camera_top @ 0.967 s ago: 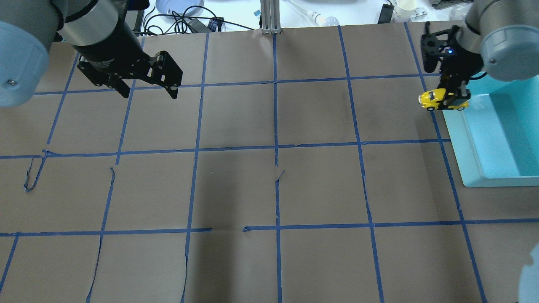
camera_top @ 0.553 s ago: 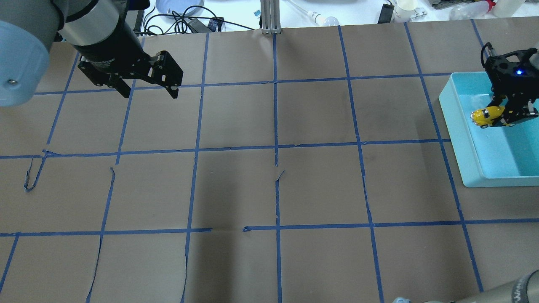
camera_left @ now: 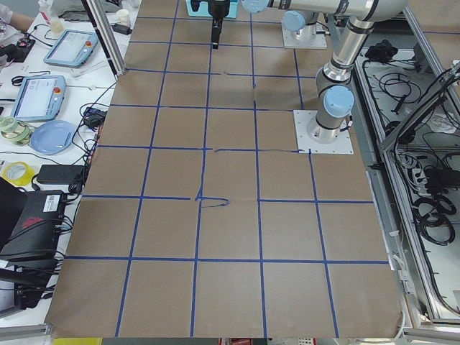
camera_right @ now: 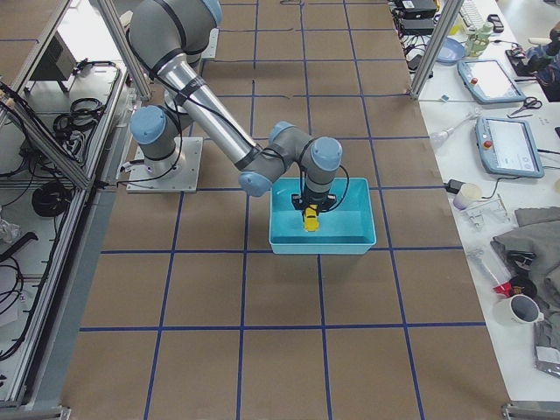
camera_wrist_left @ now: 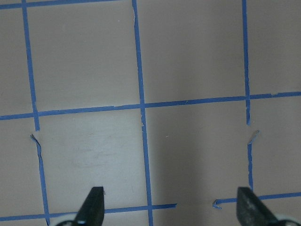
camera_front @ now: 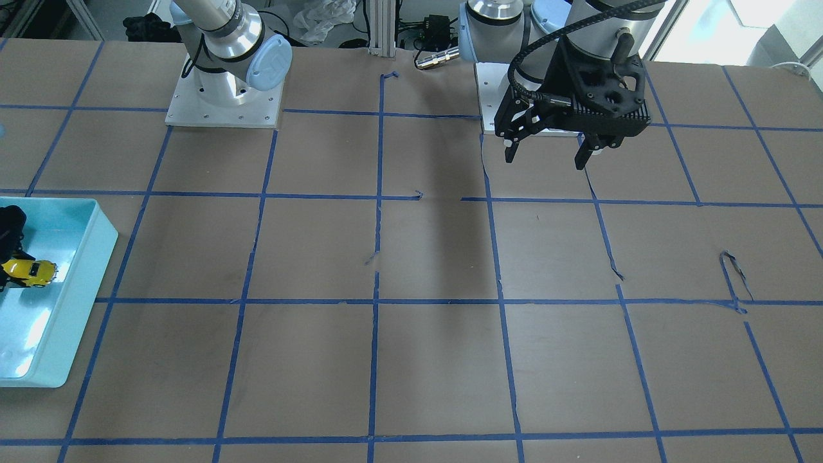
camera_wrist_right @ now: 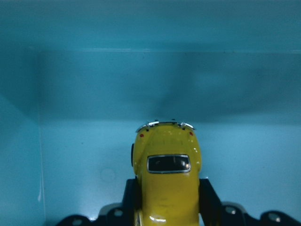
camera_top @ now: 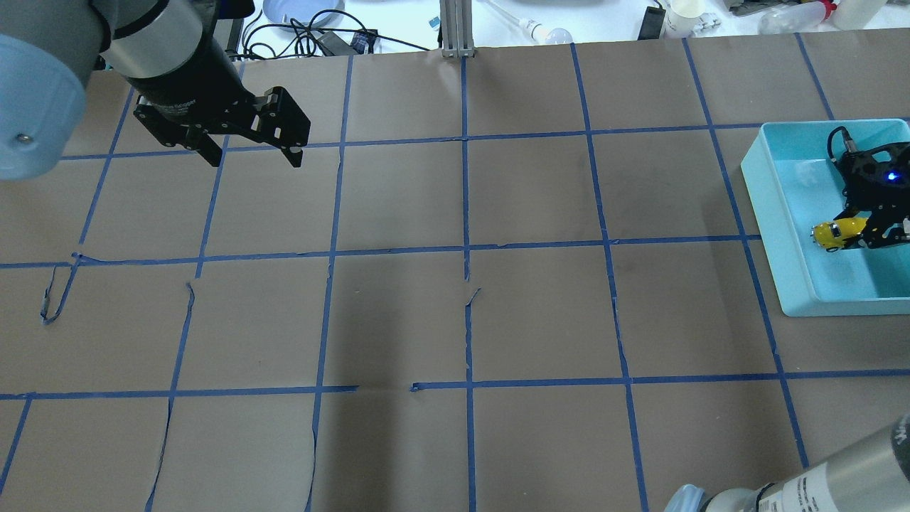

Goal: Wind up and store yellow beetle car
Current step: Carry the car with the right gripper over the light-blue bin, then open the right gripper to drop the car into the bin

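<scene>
Standing by the desk, I see the yellow car inside the pale blue bin that sits at the robot's right-hand end. It is not loose yet: the right pincer is clamped on its flanks, one finger on each side of the body. That grip makes sense for such a small, glossy, rounded thing, since the flat door panels give the pads more to press on than the curved roof would. The wrist view looks along the roof and rear window toward the bin's far wall, so the car sits well within the walls and away from the rim, and a drop here should land it inside. I cannot tell whether its wheels touch the bin floor or hang just above it. To my eye the storing step is nearly done, and only the letting go remains; if the spring is wound, the walls should stop any roll. The left pincer hangs over bare brown paper at the other end, well apart from the bin, its fingers spread wide and holding nothing. It looks parked there to keep out of the way. Blue tape lines cross the paper in a grid.
</scene>
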